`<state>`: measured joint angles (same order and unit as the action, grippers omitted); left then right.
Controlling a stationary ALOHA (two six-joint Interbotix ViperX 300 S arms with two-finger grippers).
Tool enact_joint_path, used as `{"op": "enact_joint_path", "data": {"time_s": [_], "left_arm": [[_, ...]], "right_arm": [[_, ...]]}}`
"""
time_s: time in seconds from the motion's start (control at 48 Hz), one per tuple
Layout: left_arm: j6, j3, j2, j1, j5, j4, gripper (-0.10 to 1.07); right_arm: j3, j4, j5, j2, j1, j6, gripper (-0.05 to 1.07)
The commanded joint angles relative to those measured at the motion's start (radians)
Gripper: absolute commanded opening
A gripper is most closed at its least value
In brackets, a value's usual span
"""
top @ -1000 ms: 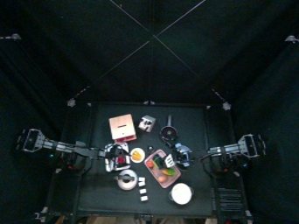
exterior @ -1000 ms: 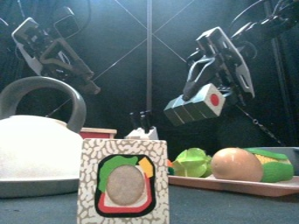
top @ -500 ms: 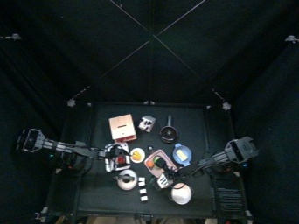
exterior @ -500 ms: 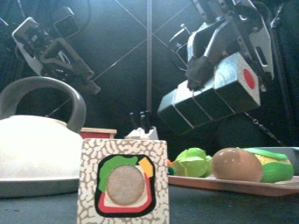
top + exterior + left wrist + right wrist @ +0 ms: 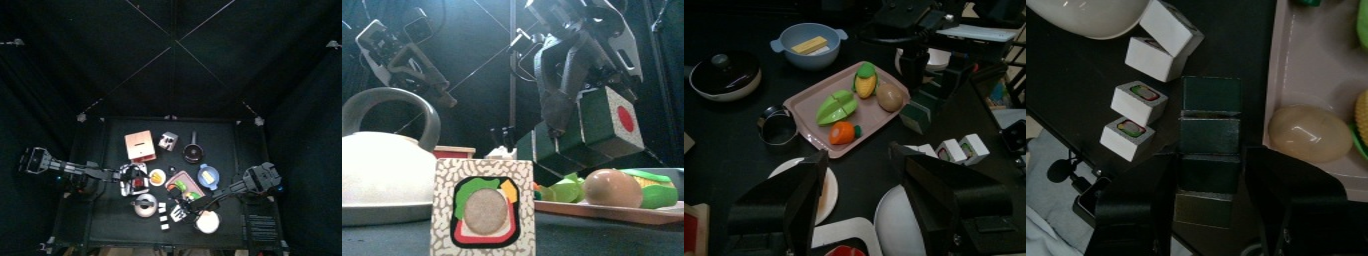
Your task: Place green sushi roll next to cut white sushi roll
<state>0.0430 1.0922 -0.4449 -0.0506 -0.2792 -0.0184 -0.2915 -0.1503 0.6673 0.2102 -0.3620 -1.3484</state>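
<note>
Right tool (image 5: 1209, 165) is clamped across the green sushi roll (image 5: 1207, 110), one jaw on each long flank, spread wide to fit its width. The roll is off the table, hanging in the air. From the right wrist view it lies over the dark strip of table between the pink tray (image 5: 1297, 85) and the row of cut white sushi roll pieces (image 5: 1140, 100). From the front it shows as a dark green segmented block with a white end face and a red dot (image 5: 599, 125), tilted end-down above the tray side. It reads as a rigid plastic toy: light and stiff, with smooth flanks that may slip. The segment seams suggest it could come apart if you twist it. The grip looks to sit near mid-length, which should keep it from pivoting, so hold it there. Bring it down flat and parallel to the white pieces, close beside them without nudging them. They look light enough to scoot, and so does the speckled piece standing at the front (image 5: 482, 205). Left tool (image 5: 865, 200) rests near the table's left side, jaws apart and empty.
</note>
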Motion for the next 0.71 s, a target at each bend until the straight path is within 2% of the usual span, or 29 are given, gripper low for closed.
{"op": "enact_joint_path", "data": {"time_s": [0.0,0.312,0.688], "left_arm": [[0.000,-0.014,-0.003,-0.002,-0.009,-0.002,0.89],[0.000,-0.012,-0.003,0.000,-0.009,-0.002,0.89],[0.000,-0.014,-0.003,-0.002,-0.009,-0.002,0.89]], "right_arm": [[0.021,-0.021,0.000,-0.021,0.002,-0.002,0.65],[0.018,-0.044,0.003,-0.002,0.002,0.002,0.67],[0.028,-0.040,0.034,0.009,0.002,0.002,0.86]]}}
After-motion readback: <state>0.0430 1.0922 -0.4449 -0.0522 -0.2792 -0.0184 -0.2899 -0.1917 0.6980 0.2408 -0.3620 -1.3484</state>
